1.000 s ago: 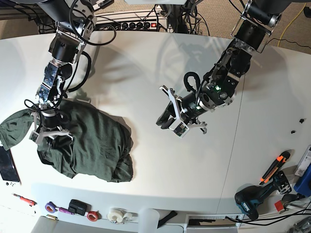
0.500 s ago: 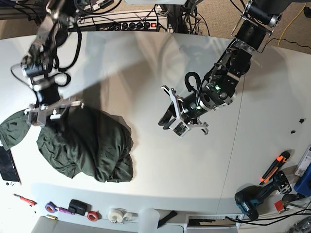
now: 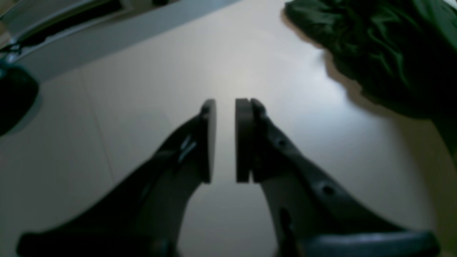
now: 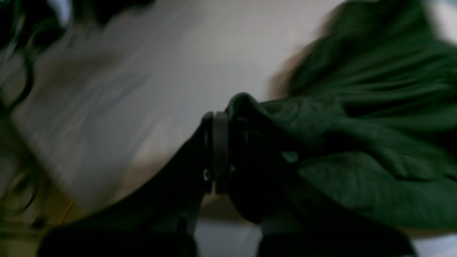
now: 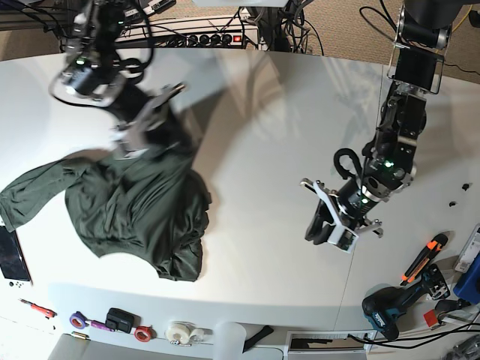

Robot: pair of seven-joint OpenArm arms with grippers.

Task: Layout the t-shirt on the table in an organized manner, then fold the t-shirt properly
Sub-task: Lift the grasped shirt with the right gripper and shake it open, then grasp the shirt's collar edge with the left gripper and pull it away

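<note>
Layout barely begun: the shirt is bunched, no fold made.

The dark olive-green, wrinkly short-sleeved t-shirt [image 5: 135, 217] lies heaped at about nine o'clock on the big smooth white table [image 5: 255, 112], one sleeve trailing toward the edge, its upper part pulled up off the surface. The right gripper [image 5: 142, 124], up at ten o'clock, has its jaws pressed together on a pinch of that cloth, which the wrist view shows clamped between the pads. The left gripper [image 5: 330, 225], at four o'clock and well apart from the garment, hangs over bare tabletop with its jaws parted by a narrow gap, holding nothing. I'd judge spreading, smoothing and all folding remain.
</note>
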